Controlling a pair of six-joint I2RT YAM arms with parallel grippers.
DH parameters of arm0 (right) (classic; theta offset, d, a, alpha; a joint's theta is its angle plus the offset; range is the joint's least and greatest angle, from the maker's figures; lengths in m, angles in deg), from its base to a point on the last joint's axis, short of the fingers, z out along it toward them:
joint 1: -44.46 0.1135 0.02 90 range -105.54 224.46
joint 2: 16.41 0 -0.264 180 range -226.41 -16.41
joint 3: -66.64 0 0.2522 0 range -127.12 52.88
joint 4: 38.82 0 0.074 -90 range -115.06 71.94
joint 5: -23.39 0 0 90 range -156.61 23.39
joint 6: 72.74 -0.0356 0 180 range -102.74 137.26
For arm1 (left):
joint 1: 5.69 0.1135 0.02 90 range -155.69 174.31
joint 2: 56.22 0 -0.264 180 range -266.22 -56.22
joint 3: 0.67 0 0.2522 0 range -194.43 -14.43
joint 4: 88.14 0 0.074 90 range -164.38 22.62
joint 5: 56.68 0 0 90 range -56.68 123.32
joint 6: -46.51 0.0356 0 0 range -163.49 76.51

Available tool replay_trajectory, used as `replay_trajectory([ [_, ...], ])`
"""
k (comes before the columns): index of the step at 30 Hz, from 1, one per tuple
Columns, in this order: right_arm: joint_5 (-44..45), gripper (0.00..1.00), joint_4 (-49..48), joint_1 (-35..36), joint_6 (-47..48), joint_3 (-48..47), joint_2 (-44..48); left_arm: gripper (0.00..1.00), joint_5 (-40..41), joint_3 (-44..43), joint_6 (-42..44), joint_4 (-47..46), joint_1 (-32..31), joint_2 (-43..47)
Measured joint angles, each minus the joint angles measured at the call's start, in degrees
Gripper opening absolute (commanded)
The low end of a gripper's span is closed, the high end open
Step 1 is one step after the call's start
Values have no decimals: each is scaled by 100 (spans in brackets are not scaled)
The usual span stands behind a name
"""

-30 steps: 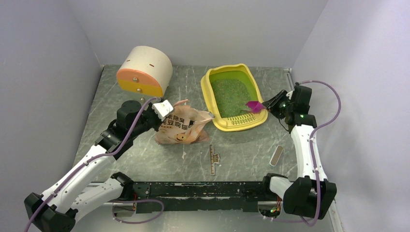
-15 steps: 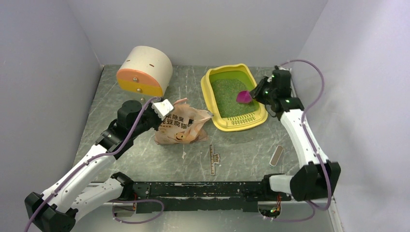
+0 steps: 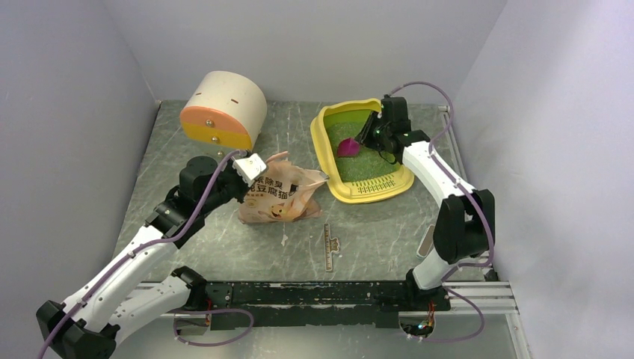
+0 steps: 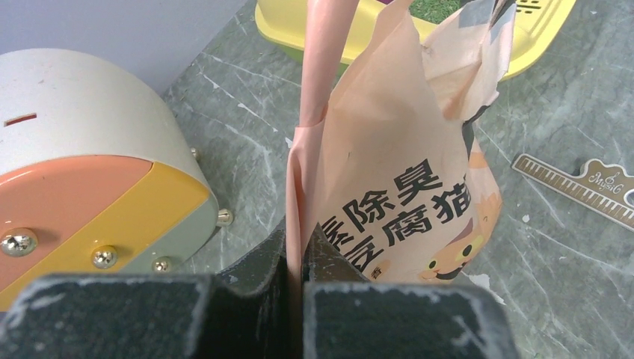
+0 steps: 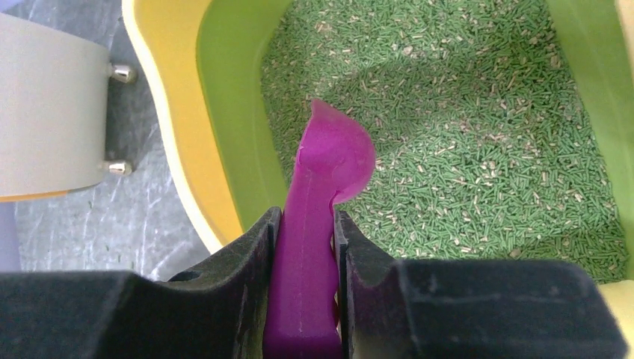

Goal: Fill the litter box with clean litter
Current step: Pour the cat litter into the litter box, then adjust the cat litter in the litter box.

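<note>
from above, the litter box (image 3: 327, 123) stands at the far right part of the surface (image 3: 374, 232). the clean litter (image 3: 371, 163) lies as a loose green layer in its inner pan. the right gripper (image 3: 362, 140) hangs over the box, clamped on the handle of a magenta scoop (image 3: 348, 146). the left gripper (image 3: 252, 169) is pressed together on the top edge of a pink bag (image 3: 280, 200), left of the box. a cream and orange container (image 3: 223, 112) stands far left, and a ruler (image 3: 327, 247) lies nearer the arm bases.

in the left wrist view, the jaws pinch the folded edge of the bag (image 4: 389, 187) with no gap. the container (image 4: 82, 172) is just beside it.

in the right wrist view, both fingers squeeze the scoop (image 5: 329, 172) by its handle. its bowl is over the litter (image 5: 463, 149), near the left wall of the pan. i cannot tell if it touches the litter.
</note>
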Motion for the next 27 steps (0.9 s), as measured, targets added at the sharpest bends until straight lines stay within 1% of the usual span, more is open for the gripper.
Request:
replay_trajectory([
  [3,186,0,-11,15,28,-46,-114,5,4,-2,-2,63,0,4],
  [6,660,0,57,26,157,-175,-120,5,4,-2,-2,87,0,2],
  [9,1084,0,199,15,280,-472,-175,5,2,-2,-2,87,0,-4],
  [12,1237,0,232,-2,328,-859,-310,5,2,-4,0,85,0,-35],
  [20,831,0,52,55,68,-1360,-800,5,4,-42,2,140,0,-46],
  [22,621,0,-229,118,-249,-1318,-1029,5,2,-48,2,177,0,-24],
  [23,619,0,-238,118,-258,-1314,-1038,5,2,-48,2,177,0,-22],
  [27,352,0,-793,142,-741,-1038,-1150,5,2,-48,-7,223,0,44],
])
